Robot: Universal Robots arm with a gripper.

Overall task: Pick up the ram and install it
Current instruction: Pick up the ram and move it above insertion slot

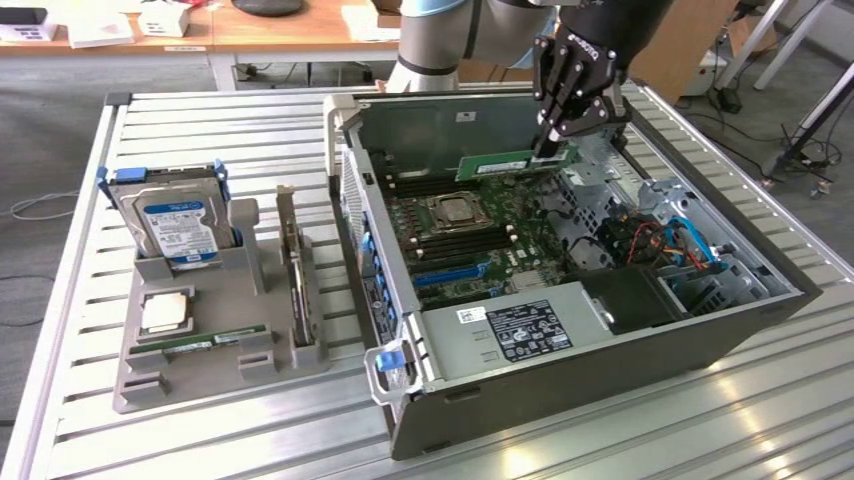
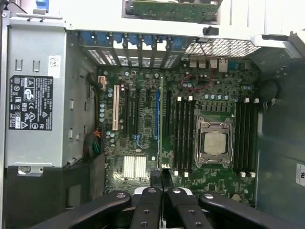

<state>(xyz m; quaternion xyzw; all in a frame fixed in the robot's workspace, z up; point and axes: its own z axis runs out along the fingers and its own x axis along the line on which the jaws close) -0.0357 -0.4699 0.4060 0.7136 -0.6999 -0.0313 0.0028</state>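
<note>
Aluminium slats make up the work table (image 1: 200, 440), on which an open, dark computer case (image 1: 601, 370) lies on its side with its interior facing up. A grey robot arm (image 1: 441, 40) reaches in from the far side, over the green motherboard (image 1: 527, 190). A silver power supply (image 1: 527, 325) with a black label fills the near end of the case. On the exterior view's left, well apart from the case, a grey holding fixture (image 1: 260, 365) carries a hard drive (image 1: 174, 225) standing upright, a dark expansion card (image 1: 296, 290) set on edge, a spare green stick (image 1: 200, 343) lying flat and a loose square processor (image 1: 163, 312). The black gripper (image 1: 547, 150) hangs over the middle of the motherboard, its jaws drawn together and clamped on the ram (image 1: 501, 162). The ram is held on its long edge, roughly level, well above the board. From the wrist view it shows edge-on as a thin line running alongside the board's slots; whether it touches a slot cannot be told.
</note>
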